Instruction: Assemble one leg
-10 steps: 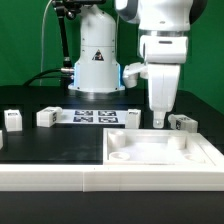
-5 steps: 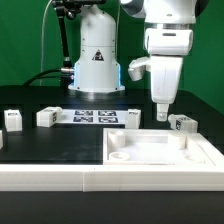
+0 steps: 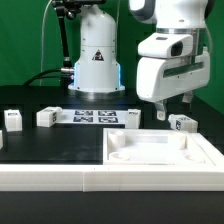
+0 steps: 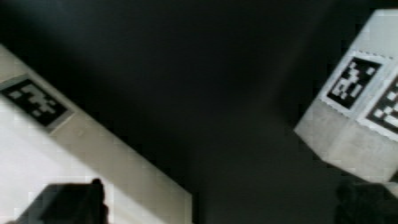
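Approach to a leg, seemingly. Holds the gripper (image 3: 174,106) pointing straight down above the table (image 3: 60,140), fingers (image 3: 160,108) spread wide and empty. Leaves the nearest leg (image 3: 180,122) ungrasped, lying on its side just behind the panel (image 3: 160,170) at the exterior view's right. Calls for centring over that leg, lowering, then closing.

Exterior camera: low, mid-range, facing my base (image 3: 97,60) across the table (image 3: 60,140). Wrist camera: close, past my fingers (image 4: 71,205), onto same table.
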Robot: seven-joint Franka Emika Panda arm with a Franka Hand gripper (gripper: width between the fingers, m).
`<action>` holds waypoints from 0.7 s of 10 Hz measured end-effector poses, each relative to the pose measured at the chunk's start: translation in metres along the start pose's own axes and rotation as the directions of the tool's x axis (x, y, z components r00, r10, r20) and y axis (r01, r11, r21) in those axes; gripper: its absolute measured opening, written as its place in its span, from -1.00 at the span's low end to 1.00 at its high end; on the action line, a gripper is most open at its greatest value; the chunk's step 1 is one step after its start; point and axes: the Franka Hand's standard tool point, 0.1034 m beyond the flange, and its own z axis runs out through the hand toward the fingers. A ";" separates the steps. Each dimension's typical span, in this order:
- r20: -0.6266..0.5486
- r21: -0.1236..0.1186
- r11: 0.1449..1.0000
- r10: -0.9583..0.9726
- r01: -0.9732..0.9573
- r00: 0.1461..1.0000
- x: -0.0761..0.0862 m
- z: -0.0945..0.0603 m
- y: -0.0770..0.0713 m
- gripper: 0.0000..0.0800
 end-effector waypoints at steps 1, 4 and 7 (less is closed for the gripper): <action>0.002 0.002 0.993 0.116 -0.116 0.993 0.005 0.002 -0.011 0.62; 0.005 0.017 0.932 0.361 -0.361 0.932 0.019 0.008 -0.033 0.62; 0.037 0.022 0.907 0.420 -0.421 0.907 0.017 0.008 -0.033 0.62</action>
